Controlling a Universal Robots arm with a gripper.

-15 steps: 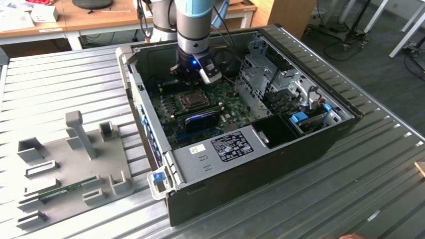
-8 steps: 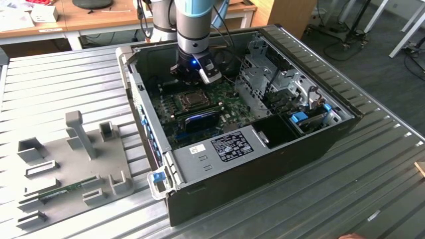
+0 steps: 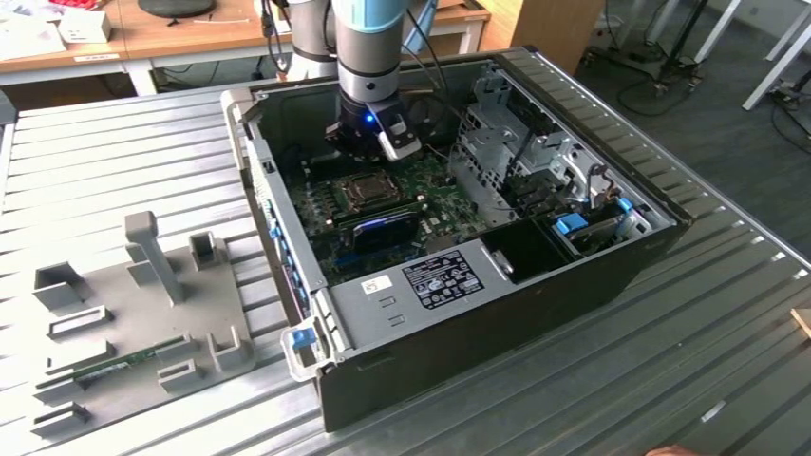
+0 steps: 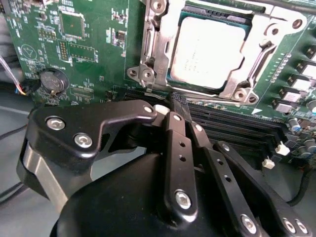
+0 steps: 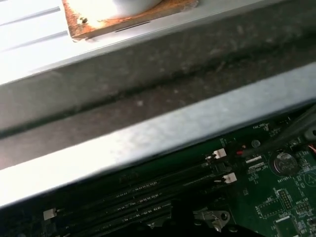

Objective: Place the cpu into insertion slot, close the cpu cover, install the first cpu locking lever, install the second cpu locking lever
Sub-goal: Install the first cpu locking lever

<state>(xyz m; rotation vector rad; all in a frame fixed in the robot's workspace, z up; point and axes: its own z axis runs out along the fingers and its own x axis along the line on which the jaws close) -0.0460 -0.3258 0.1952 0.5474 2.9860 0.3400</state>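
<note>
Filling the foreground of the second wrist view, the tool hangs low over the green circuit board. Its black fingers are drawn together at the tips and nothing is caught between them. Just past the tips run the long black memory slots, and off to one side a round coin battery sits on the board.

Beyond the slots lies the cpu, seated flat in the insertion slot, its dull silver top showing through the window of the cpu cover. The cover is folded down, so its silvery frame rests on the chip's edges. The tool is near the socket but apart from it.

In the exterior view the arm reaches down into the open computer case, which lies on its side on a ribbed metal table. On the exterior view's left, a grey fixture tray holds a memory stick.
</note>
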